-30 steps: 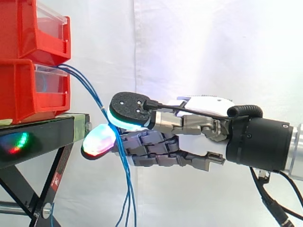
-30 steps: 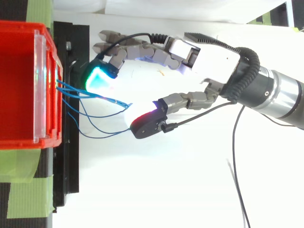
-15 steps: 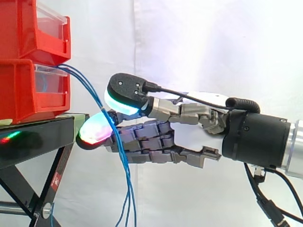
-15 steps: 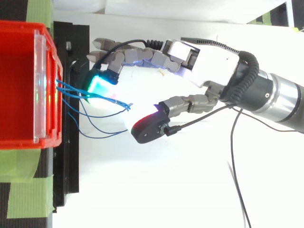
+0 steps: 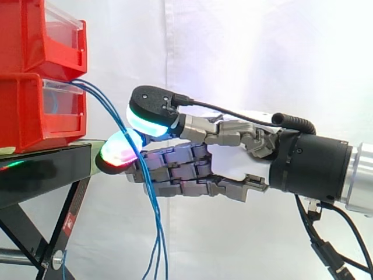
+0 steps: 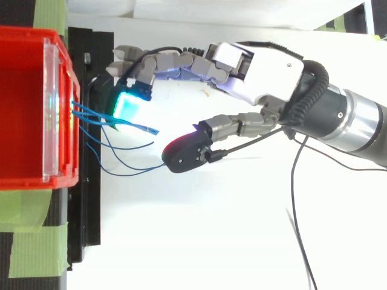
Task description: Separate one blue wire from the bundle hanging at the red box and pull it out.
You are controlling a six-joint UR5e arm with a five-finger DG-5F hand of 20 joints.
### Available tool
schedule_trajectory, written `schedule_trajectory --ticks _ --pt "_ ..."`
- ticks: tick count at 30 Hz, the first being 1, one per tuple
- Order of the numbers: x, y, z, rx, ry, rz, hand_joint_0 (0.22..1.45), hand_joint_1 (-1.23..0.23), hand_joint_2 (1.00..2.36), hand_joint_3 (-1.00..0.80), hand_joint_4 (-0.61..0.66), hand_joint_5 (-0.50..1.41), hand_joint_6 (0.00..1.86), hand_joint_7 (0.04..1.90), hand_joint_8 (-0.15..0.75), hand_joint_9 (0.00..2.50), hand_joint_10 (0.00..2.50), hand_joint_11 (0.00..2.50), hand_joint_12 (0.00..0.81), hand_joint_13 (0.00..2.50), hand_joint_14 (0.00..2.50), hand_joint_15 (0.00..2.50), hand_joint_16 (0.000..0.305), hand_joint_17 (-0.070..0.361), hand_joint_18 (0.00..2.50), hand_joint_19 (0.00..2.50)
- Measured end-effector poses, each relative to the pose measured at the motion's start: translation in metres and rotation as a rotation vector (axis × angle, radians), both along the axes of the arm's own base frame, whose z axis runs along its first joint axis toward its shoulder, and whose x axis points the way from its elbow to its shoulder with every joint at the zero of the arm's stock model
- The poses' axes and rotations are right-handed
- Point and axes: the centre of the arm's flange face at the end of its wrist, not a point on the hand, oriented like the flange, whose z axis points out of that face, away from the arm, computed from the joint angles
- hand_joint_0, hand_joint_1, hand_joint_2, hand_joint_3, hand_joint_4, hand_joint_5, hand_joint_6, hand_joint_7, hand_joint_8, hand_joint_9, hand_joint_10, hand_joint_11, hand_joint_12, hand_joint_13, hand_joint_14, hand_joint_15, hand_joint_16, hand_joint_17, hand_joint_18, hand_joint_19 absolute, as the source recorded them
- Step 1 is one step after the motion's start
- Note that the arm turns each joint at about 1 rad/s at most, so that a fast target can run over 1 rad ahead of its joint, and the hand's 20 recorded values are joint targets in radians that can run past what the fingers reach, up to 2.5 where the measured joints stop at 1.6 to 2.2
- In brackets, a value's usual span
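Note:
Several thin blue wires (image 5: 152, 217) leave the front of the lower red bin (image 5: 29, 116) and hang down past the black stand (image 5: 46, 172). From above, the wires (image 6: 124, 147) fan out in loops from the bin's clear front. My hand (image 5: 233, 160) reaches in from the right, level with the stand's top. Its fingers are stretched out, and one glowing pad (image 5: 119, 153) touches the hanging wires. The thumb's cyan pad (image 5: 148, 119) sits just above them, apart from that finger. In the top view the hand (image 6: 254, 66) straddles the wires with a wide gap.
A second red bin (image 5: 41, 35) is stacked on the lower one. The black stand's legs (image 5: 58, 233) slope down at the left. Green tape (image 6: 30, 248) marks the stand from above. A white curtain hangs behind.
My hand has risen a little. The fingertip pad has pushed in against the wires, and the thumb pad has come closer above them.

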Motion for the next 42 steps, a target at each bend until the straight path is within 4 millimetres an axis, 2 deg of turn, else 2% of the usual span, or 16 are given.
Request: schedule_trajectory --ticks 4,15,31,42 --pt "0.000 -0.001 0.000 0.009 -0.002 0.000 0.61 -0.66 1.00 -0.48 0.26 -0.14 0.50 1.25 0.285 0.36 0.00 0.08 0.344 0.15 0.00 0.09 0.054 0.122 0.07 0.15" --pt "0.001 -0.002 0.001 0.012 -0.006 -0.001 0.64 -0.66 1.01 -0.39 0.24 -0.17 0.66 1.04 0.284 0.37 0.00 0.10 0.345 0.17 0.00 0.10 0.054 0.121 0.09 0.17" --pt "0.013 0.001 0.014 0.012 -0.024 0.002 0.64 -0.66 1.01 -0.40 0.25 -0.17 0.67 1.03 0.288 0.38 0.00 0.11 0.347 0.18 0.00 0.10 0.054 0.121 0.11 0.17" --pt "0.011 0.004 0.010 0.005 0.015 0.009 0.64 -0.66 1.01 -0.40 0.24 -0.17 0.67 1.03 0.286 0.38 0.00 0.10 0.346 0.18 0.00 0.10 0.054 0.121 0.11 0.17"
